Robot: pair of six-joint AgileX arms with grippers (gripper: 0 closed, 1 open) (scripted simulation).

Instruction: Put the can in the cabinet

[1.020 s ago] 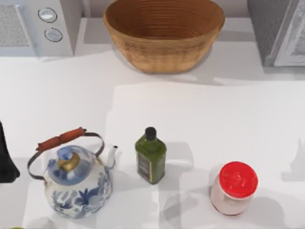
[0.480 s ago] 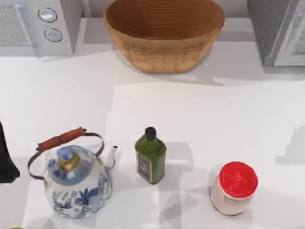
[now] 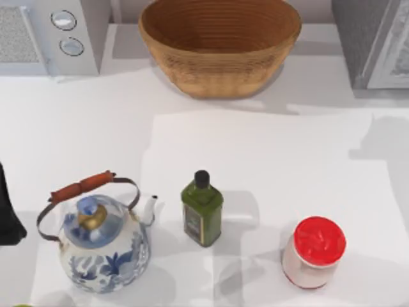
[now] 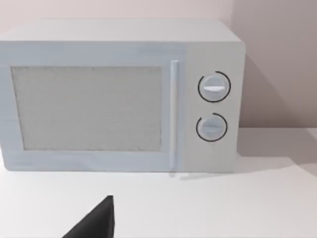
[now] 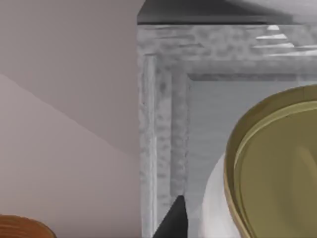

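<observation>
A can (image 5: 277, 173) with white sides and a gold rim hangs close to the right wrist camera. My right gripper (image 5: 223, 230) is shut on it, with one dark fingertip (image 5: 174, 220) against its side. Just behind it stands the grey mottled cabinet (image 5: 163, 124), which the top view shows at the back right corner (image 3: 377, 45). My left gripper (image 3: 7, 217) is parked at the table's left edge, facing the microwave (image 4: 119, 99).
On the table stand a pale container with a red lid (image 3: 313, 252) at the front right, a dark green bottle (image 3: 202, 210) in the middle and a blue-and-white kettle (image 3: 102, 246) at the front left. A wicker basket (image 3: 220, 45) sits at the back centre.
A shadow at the table's right edge has moved toward the back and grown beside the cabinet. The things on the table and the left arm have stayed put.
</observation>
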